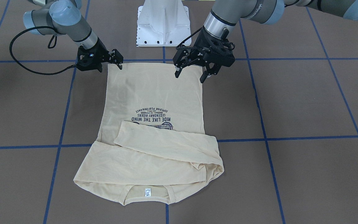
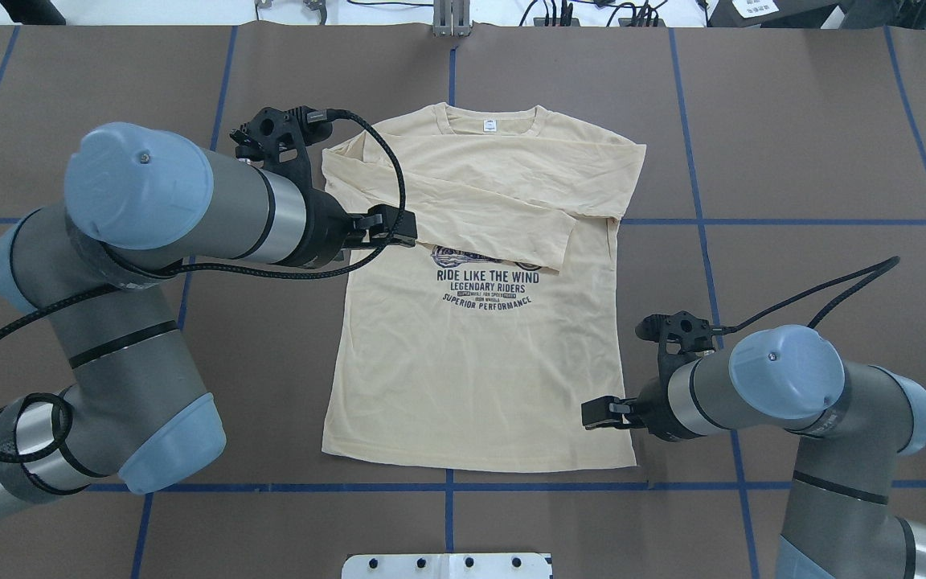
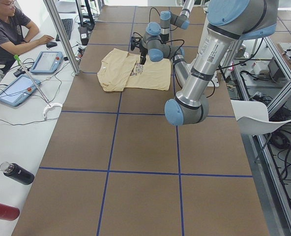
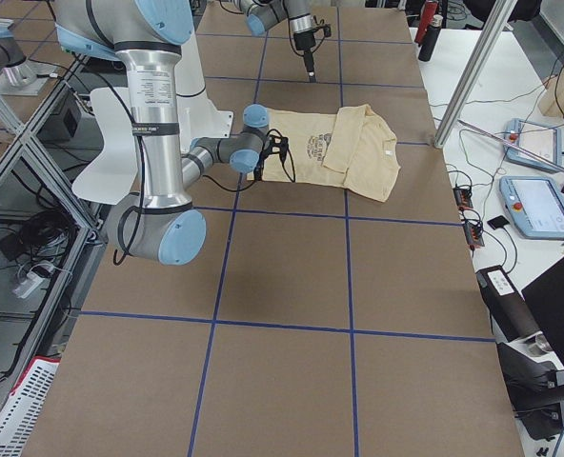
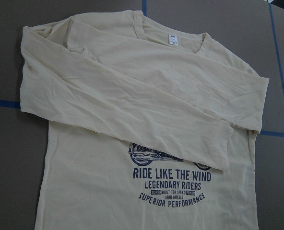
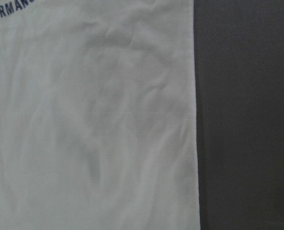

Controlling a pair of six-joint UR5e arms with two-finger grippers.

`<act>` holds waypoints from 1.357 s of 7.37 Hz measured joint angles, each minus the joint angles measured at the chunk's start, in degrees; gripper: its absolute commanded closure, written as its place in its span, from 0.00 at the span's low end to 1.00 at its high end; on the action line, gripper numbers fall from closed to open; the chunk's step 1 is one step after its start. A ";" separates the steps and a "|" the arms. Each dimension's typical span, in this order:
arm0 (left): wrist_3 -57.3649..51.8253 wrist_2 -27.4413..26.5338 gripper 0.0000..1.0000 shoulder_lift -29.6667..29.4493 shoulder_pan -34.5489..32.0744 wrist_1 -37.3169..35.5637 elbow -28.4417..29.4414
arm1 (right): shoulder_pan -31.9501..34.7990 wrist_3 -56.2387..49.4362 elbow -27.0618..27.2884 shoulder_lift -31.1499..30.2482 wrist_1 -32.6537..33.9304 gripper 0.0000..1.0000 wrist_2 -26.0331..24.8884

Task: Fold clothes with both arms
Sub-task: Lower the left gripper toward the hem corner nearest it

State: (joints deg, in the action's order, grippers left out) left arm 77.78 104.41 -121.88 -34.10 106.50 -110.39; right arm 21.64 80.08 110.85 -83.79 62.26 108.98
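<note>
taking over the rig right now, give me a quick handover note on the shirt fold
Left gripper: fingers open, empty, raised over the shirt.
Right gripper: looks open, empty, low at the hem corner on its own side.
Shirt: flat on the table, print up, collar away from the robot.
Done: both sleeves folded across the chest; the top sleeve covers part of the print.
Left: body not yet folded. Probably grasp both hem corners and bring the hem up to the collar.
</note>
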 measured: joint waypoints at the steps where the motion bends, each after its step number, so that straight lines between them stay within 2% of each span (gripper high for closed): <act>1: 0.00 0.00 0.01 0.03 0.00 -0.04 0.00 | -0.17 0.10 -0.31 -0.12 0.14 0.07 0.07; 4: 0.00 0.00 0.01 0.06 0.00 -0.06 0.00 | -0.85 0.41 -0.85 -0.19 0.98 0.23 0.45; 6: 0.00 0.00 0.01 0.06 0.00 -0.07 0.00 | -1.03 0.42 -0.57 0.21 2.96 0.42 1.68; 9: 0.00 0.00 0.01 0.06 0.00 -0.07 0.03 | -1.23 0.45 -0.48 0.35 3.46 0.45 2.30; 10: 0.00 0.00 0.01 0.06 0.00 -0.07 0.06 | -1.38 0.47 -0.44 0.36 3.48 0.50 2.32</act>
State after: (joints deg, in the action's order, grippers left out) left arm 77.78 104.41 -121.82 -34.10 106.44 -110.34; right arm 20.26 80.55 110.41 -83.43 65.73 111.30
